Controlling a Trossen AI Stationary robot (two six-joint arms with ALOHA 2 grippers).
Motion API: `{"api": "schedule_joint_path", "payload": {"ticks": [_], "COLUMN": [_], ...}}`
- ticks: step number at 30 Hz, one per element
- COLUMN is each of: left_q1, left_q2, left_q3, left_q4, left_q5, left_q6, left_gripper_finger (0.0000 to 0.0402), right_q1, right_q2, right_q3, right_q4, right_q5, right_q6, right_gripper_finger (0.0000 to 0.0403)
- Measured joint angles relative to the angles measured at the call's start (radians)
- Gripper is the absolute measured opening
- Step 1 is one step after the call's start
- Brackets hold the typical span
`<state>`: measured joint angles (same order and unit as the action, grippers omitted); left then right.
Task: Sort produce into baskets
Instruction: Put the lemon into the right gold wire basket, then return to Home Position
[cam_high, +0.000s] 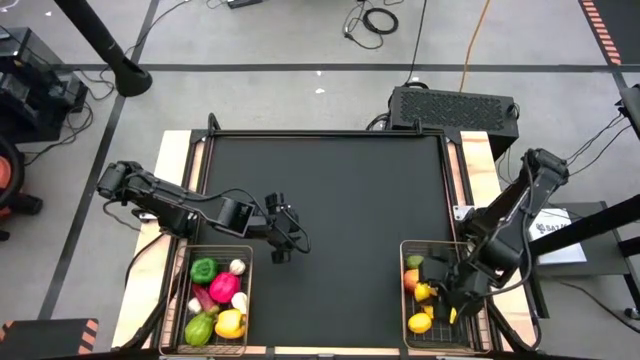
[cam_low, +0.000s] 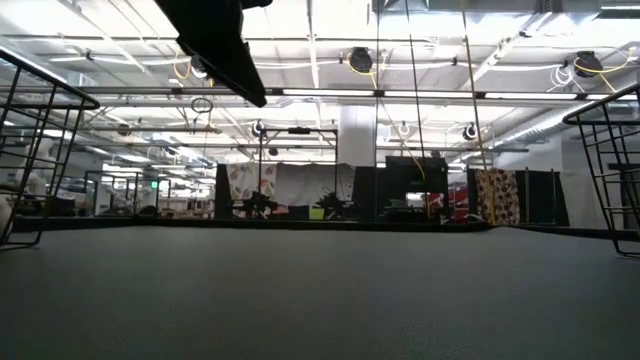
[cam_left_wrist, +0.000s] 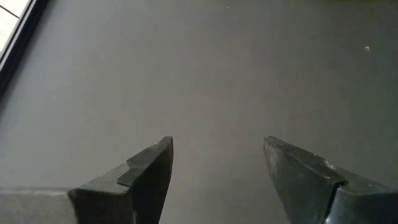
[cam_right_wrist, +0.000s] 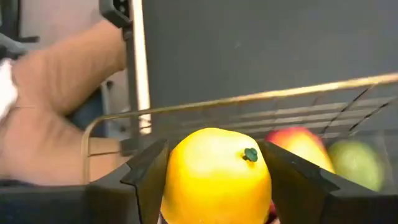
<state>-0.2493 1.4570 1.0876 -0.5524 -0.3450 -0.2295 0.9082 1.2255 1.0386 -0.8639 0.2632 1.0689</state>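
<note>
Two wire baskets with brass rims stand at the table's near edge. The left basket holds a green pepper, a pink pepper, a garlic bulb and a yellow piece. The right basket holds an apple, a lime and a lemon. My right gripper is over the right basket, shut on a yellow lemon. My left gripper is open and empty over the black mat, just right of the left basket. My right gripper pinches the yellow lemon between its two fingers, one finger on each of its opposite sides. The lemon's green stem dot faces the wrist camera. The lemon is inside the right basket's rim. Whether it rests on the produce below, I cannot tell.
The black mat between the baskets is bare. A black box stands behind the table's far right corner. In the low view the baskets' wire walls show at the left and right edges.
</note>
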Motion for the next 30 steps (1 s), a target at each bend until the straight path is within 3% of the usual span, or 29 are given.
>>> {"api": "schedule_joint_path", "payload": {"ticks": [7,15,18,30], "left_q1": [0.000,0.000,0.000,0.000], "left_q2": [0.000,0.000,0.000,0.000], "left_q3": [0.000,-0.001,-0.001,-0.001], "left_q4": [0.016,0.023,0.022,0.022], "left_q5": [0.000,-0.001,-0.001,-0.001], "left_q6": [0.017,0.026,0.026,0.027], "left_gripper_finger": [0.0256,0.0256,0.0256,0.0256], "right_q1": [0.030,0.032,0.032,0.032], "right_q2": [0.001,0.050,0.081,0.100], "right_q3": [0.017,0.017,0.017,0.016], "right_q4": [-0.017,-0.389,-0.453,-0.576], "right_q5": [-0.050,-0.026,-0.033,-0.087], "right_q6": [0.102,0.263,0.282,0.359], "right_gripper_finger": [0.0224,0.0224,0.0226,0.0320]}}
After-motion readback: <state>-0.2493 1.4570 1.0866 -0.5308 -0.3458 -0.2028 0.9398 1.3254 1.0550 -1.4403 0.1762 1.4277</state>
